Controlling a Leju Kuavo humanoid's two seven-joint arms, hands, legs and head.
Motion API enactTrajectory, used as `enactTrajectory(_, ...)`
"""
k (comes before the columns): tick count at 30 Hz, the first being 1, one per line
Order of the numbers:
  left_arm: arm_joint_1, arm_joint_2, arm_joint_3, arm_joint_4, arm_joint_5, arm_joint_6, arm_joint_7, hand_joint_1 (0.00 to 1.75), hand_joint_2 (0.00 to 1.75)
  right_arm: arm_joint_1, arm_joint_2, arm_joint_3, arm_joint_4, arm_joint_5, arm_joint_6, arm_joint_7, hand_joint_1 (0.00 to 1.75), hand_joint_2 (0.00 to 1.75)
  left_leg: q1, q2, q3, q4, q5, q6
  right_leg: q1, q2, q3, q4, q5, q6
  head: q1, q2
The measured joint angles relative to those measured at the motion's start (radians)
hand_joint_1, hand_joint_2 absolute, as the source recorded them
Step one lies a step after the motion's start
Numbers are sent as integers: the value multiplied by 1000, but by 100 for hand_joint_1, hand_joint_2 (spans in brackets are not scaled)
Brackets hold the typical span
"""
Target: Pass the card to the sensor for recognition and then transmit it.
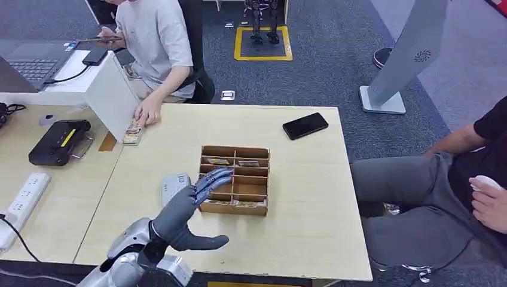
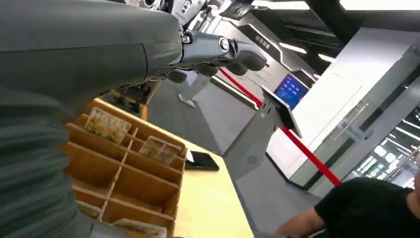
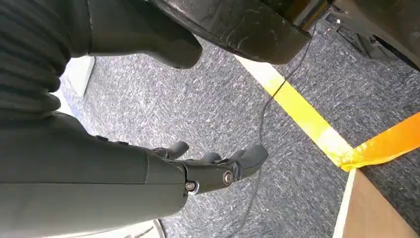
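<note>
Left hand [image 1: 190, 206] is seen raised over the table [image 1: 299, 227], released, fingers apart and stretched toward the wooden card box [image 1: 234, 179]; nothing is held in it. Its fingertips [image 1: 220, 175] lie over the box's left side, above the middle compartments; contact with the wood cannot be told from the head view. In the left wrist view the fingers [image 2: 223, 49] are extended above the dividers, apart from the cards.

Right hand [image 3: 208, 171] is seen hanging over grey carpet, fingers loosely spread, nothing grasped.

Cards [image 1: 218, 161] are noted standing in the box's far compartments, with more along its near row; four are made out in the left wrist view [image 2: 106, 125]. The box sits near the middle of the table. Just beside its left side, toward the near-left part of the table, a small grey device [image 1: 174, 187] is laid flat, partly covered by the hand; it is judged to be the sensor, though this is not certain.

A black phone [image 1: 305, 125] lies toward the far-right corner. A person's hand [image 1: 147, 112] rests on a small stack of cards [image 1: 132, 133] at the far-left edge. Another person is seated off the right edge.

Progress: judged early. No card has been lifted; picking, presenting to the sensor and handing over are all left to do.
</note>
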Motion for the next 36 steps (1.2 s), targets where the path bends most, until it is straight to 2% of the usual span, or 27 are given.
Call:
enactTrajectory(22,23,4,-14,-29,0,4,0,0,175,2,0,0,0,-2,0,-1,0,175,0,0,0,0,0,0,0,0,0,0,0,0,0,0)
enactTrajectory(27,45,18,-14,-40,-106,80,2,0,175,4,0,0,0,-3,2,9,0,175,0,0,0,0,0,0,0,0,0,0,0,0,0,0)
enactTrajectory(30,57,34,-28,-32,-239,145,40,0,175,4,1,0,0,-3,5,13,0,175,0,0,0,0,0,0,0,0,0,0,0,0,0,0)
enactTrajectory(32,60,29,-34,23,-439,301,147,0,175,1,1,0,-1,-3,11,21,0,175,0,-1,0,0,0,0,0,-1,0,0,0,0,0,0)
enactTrajectory(33,59,17,-35,62,-495,364,174,0,175,-1,1,0,-2,-5,13,23,0,175,0,0,0,0,0,0,0,-1,0,0,0,0,0,0)
enactTrajectory(34,60,11,-35,105,-525,411,186,0,175,-3,2,1,-3,-7,16,24,0,175,0,0,0,0,0,0,0,0,0,0,0,0,0,0)
enactTrajectory(36,60,-4,-39,166,-532,451,188,0,175,-4,2,2,-5,-11,18,26,0,175,0,0,0,0,0,0,0,0,0,0,0,0,0,0)
